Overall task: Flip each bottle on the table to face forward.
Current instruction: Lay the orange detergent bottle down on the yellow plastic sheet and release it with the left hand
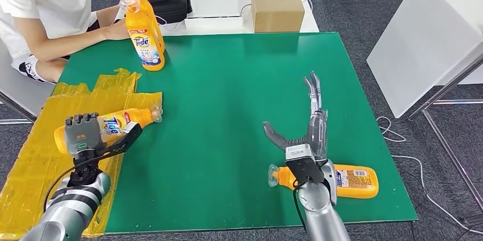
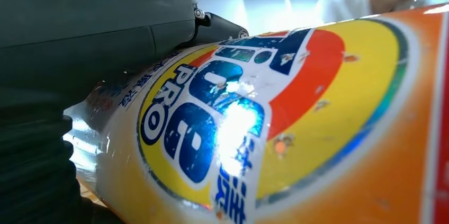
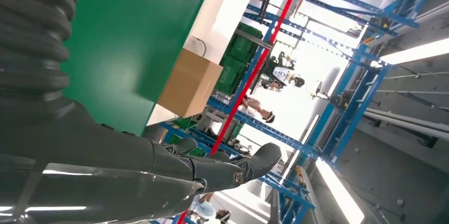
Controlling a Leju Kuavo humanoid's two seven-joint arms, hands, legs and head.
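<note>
One bottle (image 1: 117, 126) lies gripped in left hand (image 1: 85, 133)

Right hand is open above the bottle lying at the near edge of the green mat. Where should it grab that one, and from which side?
Probably the wide orange body, from above. The lying bottle rests on its side along the near edge of the green mat, cap toward the robot's left, back label up. The right hand hangs open just beyond it, so lowering onto the mid-body, fingers across its width, looks simplest; the neck is narrow.

Orange bottles (image 1: 144, 35), blue-red-yellow labels; green table mat (image 1: 228, 93); yellow sheet (image 1: 34, 155); brown box (image 1: 277, 7)
</note>
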